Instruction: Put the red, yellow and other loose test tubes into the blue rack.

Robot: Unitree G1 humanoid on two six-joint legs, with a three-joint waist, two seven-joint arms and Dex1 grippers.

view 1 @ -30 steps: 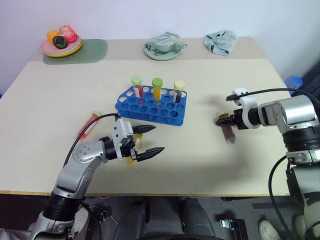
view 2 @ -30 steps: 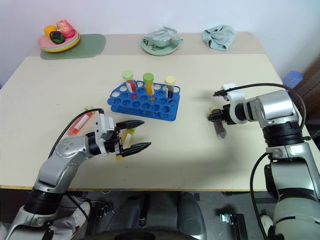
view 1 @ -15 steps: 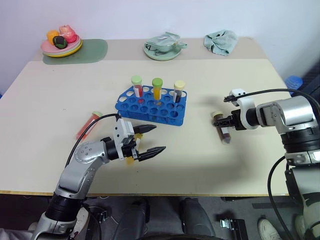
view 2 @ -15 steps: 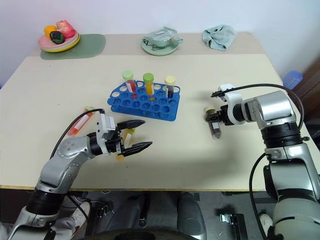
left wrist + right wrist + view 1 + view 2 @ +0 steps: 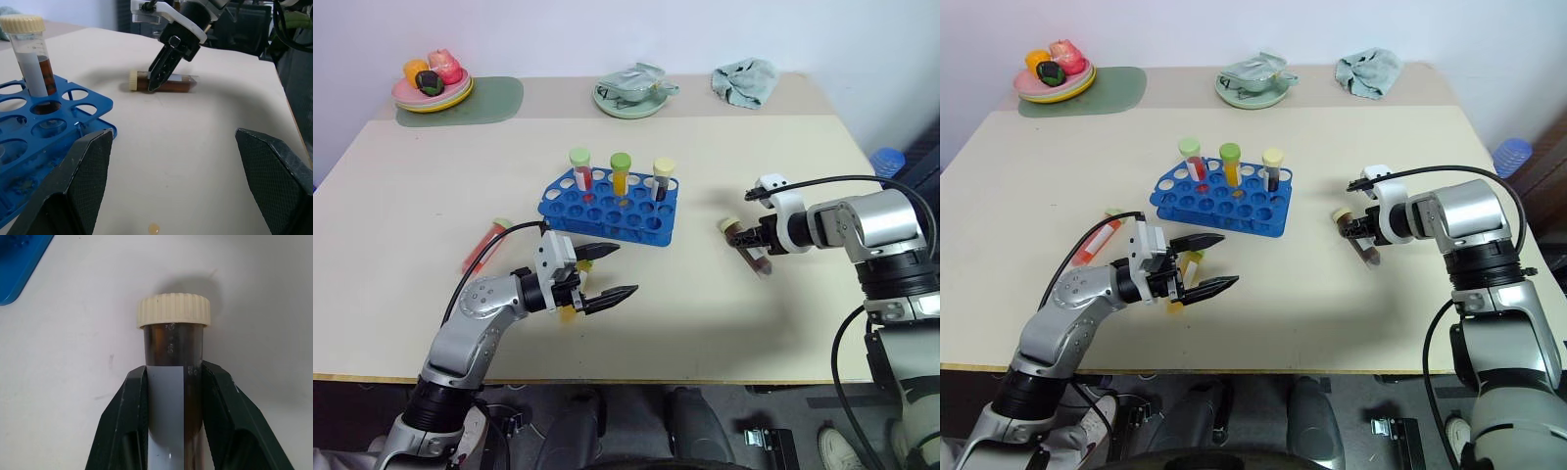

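On a cream table [image 5: 724,323], the right gripper [image 5: 761,245] clamps its black fingers [image 5: 128,426] on both sides of a brown test tube [image 5: 748,249] with a cream cap, the tube lying on the tabletop well to the right of the blue rack [image 5: 612,206]. The right wrist view shows the fingers pressed against the glass either side of the tube's white label.

The rack stands near the middle of the table with three tubes upright in its back row: a green-capped red tube [image 5: 581,168], a green-capped orange tube [image 5: 621,173] and a cream-capped dark tube [image 5: 663,179].

The left gripper [image 5: 607,272] hovers in front of the rack with its two fingers spread wide and nothing between them. A yellow tube [image 5: 569,311] lies on the table just beneath it, mostly hidden. A red tube [image 5: 483,244] lies on its side to the left of the rack.

Along the far edge sit a plate of toy food [image 5: 433,90] on a green mat [image 5: 489,98], a pale green dish [image 5: 631,93] and a crumpled teal cloth [image 5: 746,79].
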